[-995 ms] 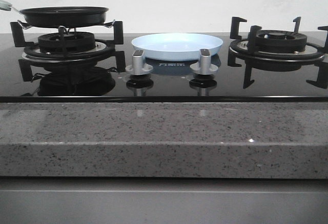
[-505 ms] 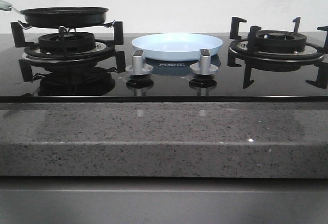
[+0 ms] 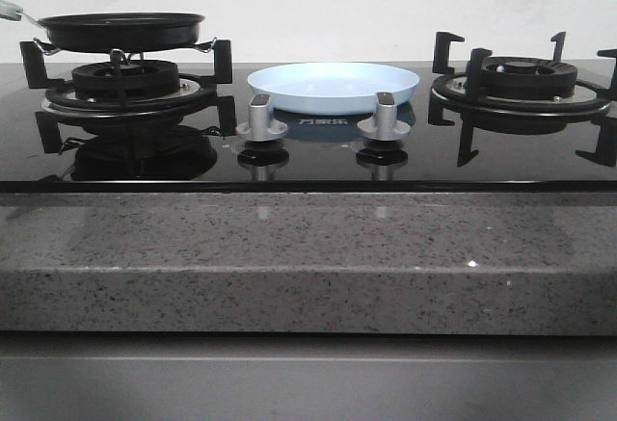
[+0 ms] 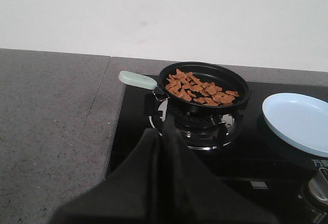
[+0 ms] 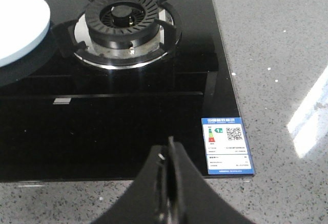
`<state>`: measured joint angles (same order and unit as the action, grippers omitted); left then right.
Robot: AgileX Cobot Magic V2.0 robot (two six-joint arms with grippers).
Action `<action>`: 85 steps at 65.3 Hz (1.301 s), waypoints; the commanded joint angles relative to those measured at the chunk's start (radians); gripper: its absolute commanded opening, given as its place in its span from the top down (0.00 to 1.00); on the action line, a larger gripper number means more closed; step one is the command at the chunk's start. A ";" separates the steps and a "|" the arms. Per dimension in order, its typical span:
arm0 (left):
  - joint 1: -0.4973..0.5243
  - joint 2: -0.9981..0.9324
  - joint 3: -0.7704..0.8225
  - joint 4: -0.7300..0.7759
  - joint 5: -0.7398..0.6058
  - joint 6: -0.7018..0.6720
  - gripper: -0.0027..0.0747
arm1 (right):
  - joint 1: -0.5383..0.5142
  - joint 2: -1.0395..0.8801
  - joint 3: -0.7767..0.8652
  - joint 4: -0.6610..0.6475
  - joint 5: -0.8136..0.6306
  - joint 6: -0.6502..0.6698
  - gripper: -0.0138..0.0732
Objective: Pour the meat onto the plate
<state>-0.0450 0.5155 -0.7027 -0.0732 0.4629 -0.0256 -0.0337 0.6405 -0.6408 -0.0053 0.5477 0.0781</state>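
A black frying pan (image 4: 204, 86) with a pale green handle (image 4: 137, 79) rests on the left burner (image 3: 120, 82). Small brown chunks of meat (image 4: 199, 87) lie heaped inside it. The pale blue plate (image 3: 334, 87) sits empty on the glass hob between the two burners, also seen in the left wrist view (image 4: 300, 122) and at the edge of the right wrist view (image 5: 20, 26). My left gripper (image 4: 163, 131) is shut and empty, well short of the pan. My right gripper (image 5: 169, 149) is shut and empty over the hob's front edge, near the right burner (image 5: 125, 21).
Two silver knobs (image 3: 261, 118) (image 3: 384, 117) stand in front of the plate. A blue energy label (image 5: 227, 144) is stuck at the hob's front right corner. Grey speckled stone counter (image 3: 308, 262) surrounds the black glass hob.
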 commanded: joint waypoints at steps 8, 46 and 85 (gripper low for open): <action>-0.005 0.028 -0.026 -0.012 -0.051 -0.005 0.92 | -0.005 0.011 -0.033 -0.014 -0.070 -0.063 0.89; -0.005 0.066 -0.026 -0.010 -0.038 -0.005 0.23 | -0.005 0.011 -0.033 -0.006 -0.068 -0.062 0.20; -0.005 0.066 -0.026 -0.010 -0.038 -0.005 0.23 | 0.215 0.179 -0.241 0.058 0.028 -0.120 0.20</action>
<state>-0.0450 0.5752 -0.7027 -0.0732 0.5001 -0.0256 0.1447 0.7649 -0.7913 0.0490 0.6184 -0.0287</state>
